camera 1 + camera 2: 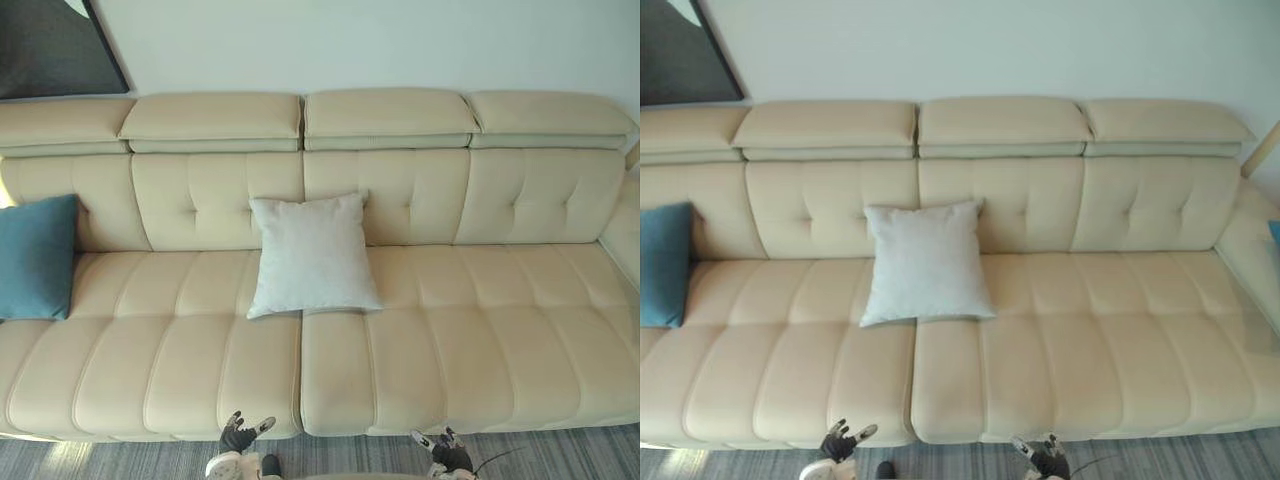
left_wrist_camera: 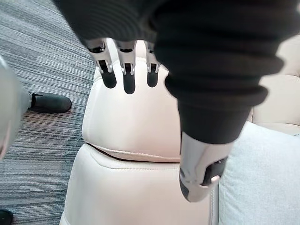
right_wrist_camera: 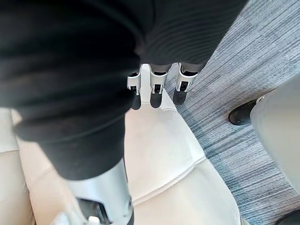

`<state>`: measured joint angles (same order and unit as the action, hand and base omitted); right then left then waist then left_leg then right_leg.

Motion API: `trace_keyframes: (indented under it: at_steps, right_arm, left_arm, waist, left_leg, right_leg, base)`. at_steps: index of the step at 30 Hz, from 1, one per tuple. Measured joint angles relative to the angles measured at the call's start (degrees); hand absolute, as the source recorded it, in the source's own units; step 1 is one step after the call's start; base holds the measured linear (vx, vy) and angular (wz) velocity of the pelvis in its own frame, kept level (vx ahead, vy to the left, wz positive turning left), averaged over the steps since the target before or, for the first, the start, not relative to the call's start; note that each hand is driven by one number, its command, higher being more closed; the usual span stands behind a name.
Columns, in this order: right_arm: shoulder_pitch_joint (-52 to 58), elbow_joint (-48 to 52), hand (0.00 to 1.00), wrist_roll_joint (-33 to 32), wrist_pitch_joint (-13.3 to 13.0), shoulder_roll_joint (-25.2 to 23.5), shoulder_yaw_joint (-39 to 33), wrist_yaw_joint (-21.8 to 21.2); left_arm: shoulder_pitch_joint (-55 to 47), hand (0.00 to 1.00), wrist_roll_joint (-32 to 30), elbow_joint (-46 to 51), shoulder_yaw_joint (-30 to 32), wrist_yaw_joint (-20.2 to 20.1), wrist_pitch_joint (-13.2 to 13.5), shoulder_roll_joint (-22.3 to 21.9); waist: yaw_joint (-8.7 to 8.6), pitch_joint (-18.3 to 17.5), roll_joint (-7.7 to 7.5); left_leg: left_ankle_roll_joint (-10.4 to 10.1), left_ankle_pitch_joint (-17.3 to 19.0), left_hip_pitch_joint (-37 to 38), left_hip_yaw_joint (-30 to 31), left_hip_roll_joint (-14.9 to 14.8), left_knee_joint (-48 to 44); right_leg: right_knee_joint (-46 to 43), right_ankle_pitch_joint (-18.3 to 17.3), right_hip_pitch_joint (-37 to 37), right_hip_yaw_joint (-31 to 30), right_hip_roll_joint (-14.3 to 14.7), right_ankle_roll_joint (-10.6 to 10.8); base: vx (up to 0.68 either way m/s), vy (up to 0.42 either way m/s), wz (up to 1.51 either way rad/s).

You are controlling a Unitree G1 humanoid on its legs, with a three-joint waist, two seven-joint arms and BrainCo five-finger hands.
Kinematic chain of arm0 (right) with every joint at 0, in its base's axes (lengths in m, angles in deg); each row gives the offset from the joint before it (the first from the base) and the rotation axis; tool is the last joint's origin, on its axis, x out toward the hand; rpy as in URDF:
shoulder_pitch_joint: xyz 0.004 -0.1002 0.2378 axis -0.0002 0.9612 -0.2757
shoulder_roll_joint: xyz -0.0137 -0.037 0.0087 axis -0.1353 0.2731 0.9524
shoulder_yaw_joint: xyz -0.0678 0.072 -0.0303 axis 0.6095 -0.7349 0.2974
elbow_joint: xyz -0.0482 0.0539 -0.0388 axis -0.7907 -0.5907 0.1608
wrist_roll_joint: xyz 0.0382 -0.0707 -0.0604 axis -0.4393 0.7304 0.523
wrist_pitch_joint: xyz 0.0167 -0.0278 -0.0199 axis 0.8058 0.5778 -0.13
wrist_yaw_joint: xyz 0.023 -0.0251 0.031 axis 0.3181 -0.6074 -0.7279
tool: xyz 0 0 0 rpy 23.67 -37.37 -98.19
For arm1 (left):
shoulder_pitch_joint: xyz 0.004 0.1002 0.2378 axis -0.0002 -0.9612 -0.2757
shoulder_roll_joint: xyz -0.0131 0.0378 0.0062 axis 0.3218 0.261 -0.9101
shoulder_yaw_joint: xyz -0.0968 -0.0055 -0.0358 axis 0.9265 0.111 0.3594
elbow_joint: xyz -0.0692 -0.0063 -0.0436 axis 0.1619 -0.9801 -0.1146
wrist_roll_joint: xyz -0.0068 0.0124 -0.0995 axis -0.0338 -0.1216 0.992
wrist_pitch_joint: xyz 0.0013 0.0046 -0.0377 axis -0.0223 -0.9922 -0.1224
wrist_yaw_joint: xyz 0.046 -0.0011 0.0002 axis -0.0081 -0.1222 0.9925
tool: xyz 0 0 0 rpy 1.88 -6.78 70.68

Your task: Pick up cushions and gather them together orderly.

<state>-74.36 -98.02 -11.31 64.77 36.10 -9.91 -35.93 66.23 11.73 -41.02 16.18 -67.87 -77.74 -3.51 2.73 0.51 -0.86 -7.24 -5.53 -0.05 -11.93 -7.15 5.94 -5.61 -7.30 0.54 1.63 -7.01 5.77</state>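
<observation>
A pale grey square cushion (image 1: 312,255) leans against the backrest at the middle of the long cream sofa (image 1: 450,340). A teal cushion (image 1: 35,257) stands against the backrest at the sofa's far left end. My left hand (image 1: 240,435) hangs low by the sofa's front edge, left of centre, fingers straight and holding nothing. My right hand (image 1: 447,452) hangs at the front edge to the right, also open and holding nothing. In the left wrist view the grey cushion's corner (image 2: 262,178) shows past my left hand (image 2: 126,70).
A grey striped carpet (image 1: 560,455) runs along the sofa's front. A dark framed panel (image 1: 50,45) hangs on the wall at upper left. A sliver of another teal thing (image 1: 1275,232) shows at the sofa's far right arm.
</observation>
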Motion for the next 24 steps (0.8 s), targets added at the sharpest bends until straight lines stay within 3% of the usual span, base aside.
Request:
trace_keyframes:
  at_steps: [10, 12, 13, 14, 15, 18, 19, 21, 22, 23, 24]
  right_arm:
    - [-4.25, 0.42, 0.00, 2.22, 0.32, 0.09, 4.59, 0.80]
    - [-4.57, 0.50, 0.00, 2.26, 0.33, -0.27, 5.25, 0.90]
    - [-5.33, 0.80, 0.00, 2.27, 0.33, -0.13, 6.15, 1.16]
    - [-5.74, 1.06, 0.00, 2.27, 0.33, 0.03, 6.70, 1.30]
    - [-5.50, 2.46, 0.00, 2.32, 0.35, -0.46, 6.87, 1.72]
    - [-5.91, 2.52, 0.00, 2.33, 0.33, -0.41, 7.40, 1.72]
    - [-6.11, 2.58, 0.00, 2.33, 0.31, -0.39, 7.40, 1.73]
    - [-8.07, 2.86, 0.00, 2.30, 0.23, 0.50, 7.38, 1.98]
    - [-8.39, 3.20, 0.00, 2.24, -0.18, 1.36, 7.34, 2.25]
    - [-8.70, 3.27, 0.00, 2.23, -0.37, 1.89, 7.59, 2.41]
    - [-8.54, 3.19, 0.00, 2.22, -0.37, 2.19, 7.81, 2.44]
  left_arm:
    - [2.73, 0.00, -1.02, -1.10, -3.50, 0.64, -0.35, 0.80]
    - [4.27, 0.00, -1.01, -0.62, -3.71, 0.66, -0.42, 0.70]
    - [4.41, 0.00, -0.99, 0.87, -3.80, 0.63, -0.48, 0.07]
    - [4.27, 0.00, -0.99, 1.52, -3.72, 0.64, -0.45, -0.26]
    - [4.61, 0.00, -0.89, 2.45, -3.02, 0.70, -0.48, -0.53]
    - [4.10, 0.00, -0.45, 4.70, -3.00, 1.35, -0.43, 0.39]
    - [4.14, 0.00, -0.35, 4.77, -2.98, 1.41, -0.43, 0.44]
    - [4.17, 0.00, 0.55, 4.77, -3.11, 2.10, -0.70, -0.63]
    - [3.84, 0.00, 0.75, 4.62, -3.86, 2.34, -0.92, -1.63]
    - [3.78, 0.00, 0.76, 4.18, -5.35, 2.51, -1.23, -1.93]
    - [4.00, 0.00, 0.78, 3.75, -5.92, 2.51, -1.30, -1.97]
  waist:
    - [0.22, 2.27, -0.55]
    - [0.23, 3.08, -1.90]
    - [0.66, 3.34, -2.36]
    - [0.88, 3.25, -1.95]
    - [0.52, 4.02, -2.11]
    - [1.13, 3.25, -3.48]
    - [1.15, 3.17, -3.75]
    - [2.53, 3.10, -0.85]
    - [3.87, 3.12, 0.41]
    - [3.80, 3.34, 1.33]
    - [3.54, 3.66, 1.80]
  left_leg:
    - [0.12, 1.49, 0.21, -5.71, -0.07, -0.25]
    - [0.82, 2.70, -2.04, -6.03, -0.20, -3.04]
    - [2.10, 3.47, -3.90, -6.17, -0.44, -5.69]
    - [2.67, 3.56, -5.20, -6.39, -1.42, -6.37]
    - [2.50, 3.15, -6.27, -6.06, -1.69, -9.40]
    - [2.50, 3.18, -10.06, -3.93, -1.37, -14.97]
    - [2.50, 3.18, -10.26, -3.86, -1.41, -15.24]
    - [2.06, 2.88, -12.77, -3.28, -4.04, -16.50]
    - [0.93, 2.01, -13.95, -3.27, -5.68, -16.57]
    - [0.15, 0.52, -15.30, -2.95, -6.34, -16.44]
    - [0.10, -0.74, -15.98, -2.11, -6.66, -15.76]
  right_leg:
    - [-1.75, 1.79, 3.94, -5.48, 0.31, 0.26]
    - [-4.17, 2.02, 6.10, -5.09, 0.21, 0.05]
    - [-3.03, 3.66, 6.52, -5.25, 0.13, 0.35]
    - [-2.27, 4.05, 6.30, -5.14, 0.23, 0.74]
    - [-23.04, -5.01, 10.27, -3.25, -0.81, 1.33]
    - [-33.49, -8.79, 8.32, -3.19, -2.77, 3.51]
    - [-32.99, -8.80, 8.47, -3.23, -2.65, 3.51]
    - [-27.62, -9.89, 8.04, -2.23, 0.54, 2.62]
    - [-24.09, -10.79, 7.12, -1.23, 2.00, 1.05]
    - [-21.93, -12.27, 6.95, 0.96, 2.74, -1.32]
    - [-21.67, -12.49, 7.23, 1.94, 3.18, -1.71]
  base:
    - [-0.03, 0.021, -0.30]
    - [-0.05, -0.010, -0.13]
    - [-0.05, -0.016, -0.18]
    - [-0.05, -0.011, 0.08]
    - [0.01, -0.014, 0.27]
    - [-0.03, -0.118, 0.40]
    - [-0.17, -0.256, 0.20]
    - [-0.20, -0.180, -0.24]
    - [-0.23, -0.156, -0.31]
    - [-0.25, -0.185, -0.09]
    - [-0.29, -0.192, 0.27]
